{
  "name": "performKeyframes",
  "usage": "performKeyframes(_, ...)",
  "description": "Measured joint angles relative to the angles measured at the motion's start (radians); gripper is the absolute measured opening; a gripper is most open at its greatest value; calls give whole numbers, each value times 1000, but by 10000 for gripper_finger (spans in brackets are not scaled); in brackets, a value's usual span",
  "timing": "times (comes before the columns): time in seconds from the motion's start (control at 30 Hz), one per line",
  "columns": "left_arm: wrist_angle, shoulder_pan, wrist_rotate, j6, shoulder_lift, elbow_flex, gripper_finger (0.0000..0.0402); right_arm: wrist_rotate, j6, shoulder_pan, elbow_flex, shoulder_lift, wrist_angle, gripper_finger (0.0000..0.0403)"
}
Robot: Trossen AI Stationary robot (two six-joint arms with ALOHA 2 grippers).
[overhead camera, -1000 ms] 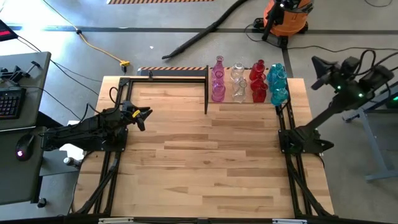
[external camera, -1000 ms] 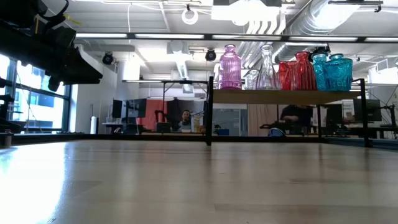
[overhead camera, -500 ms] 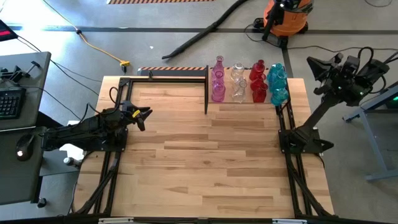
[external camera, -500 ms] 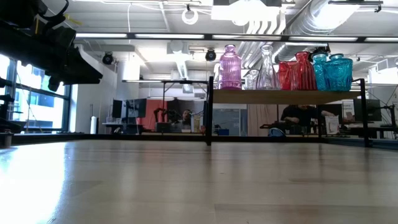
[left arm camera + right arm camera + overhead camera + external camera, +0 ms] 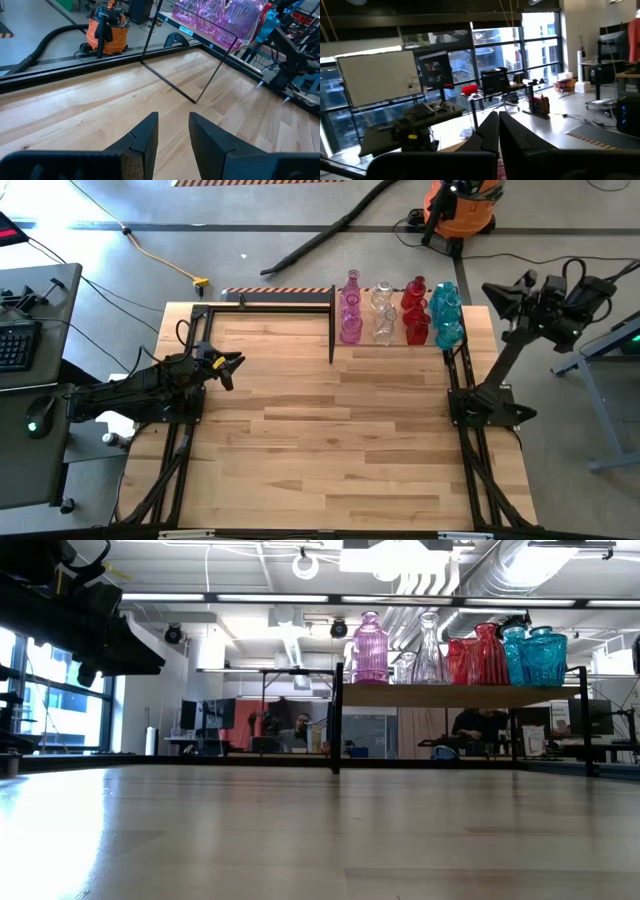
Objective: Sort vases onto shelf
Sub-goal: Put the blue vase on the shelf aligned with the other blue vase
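Vases [image 5: 399, 311] on shelf [image 5: 460, 695]; light-wood counter [image 5: 330, 440]; no legible brand, label or writing in any view.

Vases: pink, clear, red and teal, grouped in close rows on the shelf at the counter's far edge, about 1 o'clock from its middle in the high view; black posts carry the shelf. Left pincer [image 5: 235, 367]: low over the counter's left edge, about 9 o'clock, fingers [image 5: 143, 138] spread, nothing between them. Right pincer [image 5: 493, 294]: raised beyond the right edge, about 2 o'clock, just beside the teal vases, fingers [image 5: 489, 131] pressed together, nothing pinched. Counter: bare planks across the whole middle and near side, black frame rails along both sides. Room: concrete floor, orange shop vacuum [image 5: 458, 205] with black hose at about 1 o'clock, desks and windows behind.
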Motion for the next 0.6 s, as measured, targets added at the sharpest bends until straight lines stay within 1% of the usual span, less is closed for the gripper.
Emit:
performKeyframes(0.27, 0, 0, 0, 0, 0, 0, 101, -1, 34, 8, 0, 2, 0, 0)
performKeyframes(0.43, 0, 0, 0, 0, 0, 0, 101, -27, 62, 8, 0, 26, -1, 0)
performKeyframes(0.5, 0, 0, 0, 0, 0, 0, 101, -61, 75, 8, 0, 38, -2, 0)
performKeyframes(0.6, 0, 0, 0, 0, 0, 0, 101, -153, 110, 6, 0, 58, -6, 0)
